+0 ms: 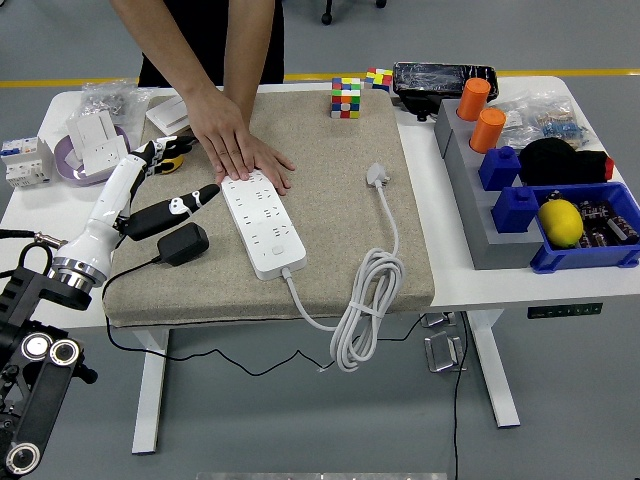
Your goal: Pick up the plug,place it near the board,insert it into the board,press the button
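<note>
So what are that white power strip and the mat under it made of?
The power strip looks like hard, smooth white plastic: crisp moulded edges and socket holes, slight sheen. The mat seems a coarse woven fabric or felt, beige, matte and speckled, its edge showing some thickness; the exact fibre is unclear.

Person's hand [237,140] flat on power strip's [263,223] far end; open mat [330,160] seemingly beyond its cord.
</note>
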You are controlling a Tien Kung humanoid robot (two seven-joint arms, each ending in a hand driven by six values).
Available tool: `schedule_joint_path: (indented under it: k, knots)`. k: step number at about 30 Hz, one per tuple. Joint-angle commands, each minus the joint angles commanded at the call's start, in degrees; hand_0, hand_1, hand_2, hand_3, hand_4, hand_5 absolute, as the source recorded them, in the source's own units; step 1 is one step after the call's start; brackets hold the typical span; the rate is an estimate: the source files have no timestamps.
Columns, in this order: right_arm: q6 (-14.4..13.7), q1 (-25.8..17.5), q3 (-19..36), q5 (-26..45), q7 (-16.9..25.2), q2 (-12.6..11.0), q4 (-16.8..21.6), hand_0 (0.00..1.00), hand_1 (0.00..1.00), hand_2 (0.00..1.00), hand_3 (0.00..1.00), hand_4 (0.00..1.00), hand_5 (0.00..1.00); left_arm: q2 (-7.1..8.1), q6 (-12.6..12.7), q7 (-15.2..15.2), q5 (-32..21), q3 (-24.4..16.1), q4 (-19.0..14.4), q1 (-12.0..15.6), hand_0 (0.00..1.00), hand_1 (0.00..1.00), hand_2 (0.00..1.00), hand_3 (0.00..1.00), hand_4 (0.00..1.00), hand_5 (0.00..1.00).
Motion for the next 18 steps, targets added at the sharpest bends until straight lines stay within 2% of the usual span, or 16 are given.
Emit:
schedule_joint_path:
  k: [1, 2, 8, 9, 14, 15, 18]
  knots:
    - [0.0, 0.0, -0.1, 0.0, 0.0, 0.0, 0.0, 0.8, 0.774, 0.756, 0.764, 0.998, 0.998, 0.19, 0.2, -0.4, 1.5, 0.1, 0.3, -0.2, 0.743, 0.823, 0.788, 0.806, 0.998, 0.575]
    - [0.0, 0.0, -0.1, 0.1, 0.0, 0.0, 0.0, 0.8, 0.774, 0.756, 0.764, 0.998, 0.998, 0.28, 0.3, -0.6, 2.5, 0.1, 0.5, -0.3, 0.824, 0.888, 0.859, 0.875, 0.998, 0.502]
    - [0.0, 0.2, -1.0, 0.9, -0.1, -0.2, -0.4, 0.8, 0.773, 0.753, 0.767, 0.998, 0.998, 1.96, 1.5, -3.6, 16.1, 2.0, 4.8, -3.1, 0.824, 0.888, 0.859, 0.875, 0.998, 0.502]
    - [0.0, 0.2, -1.1, 1.0, -0.1, -0.2, -0.4, 0.801, 0.773, 0.754, 0.762, 0.998, 0.998, 2.07, 1.6, -3.8, 17.5, 2.2, 5.4, -3.4, 0.881, 0.928, 0.898, 0.932, 0.998, 0.454]
    - [-0.1, 0.5, -1.6, 1.4, -0.1, -0.3, -0.5, 0.801, 0.773, 0.754, 0.762, 0.998, 0.998, 2.86, 3.0, -4.8, 17.5, 3.7, 11.3, -6.2, 0.881, 0.928, 0.898, 0.932, 0.998, 0.454]
    - [-0.1, 0.5, -1.7, 1.5, -0.1, -0.3, -0.5, 0.801, 0.773, 0.754, 0.76, 0.998, 0.998, 2.91, 3.3, -4.9, 17.5, 3.9, 12.4, -6.6, 0.884, 0.935, 0.902, 0.947, 0.998, 0.398]
    - [-0.1, 0.5, -1.8, 1.6, -0.1, -0.2, -0.5, 0.801, 0.773, 0.754, 0.76, 0.998, 0.998, 2.99, 4.1, -5.3, 17.5, 4.3, 15.5, -7.6, 0.884, 0.935, 0.902, 0.947, 0.998, 0.398]
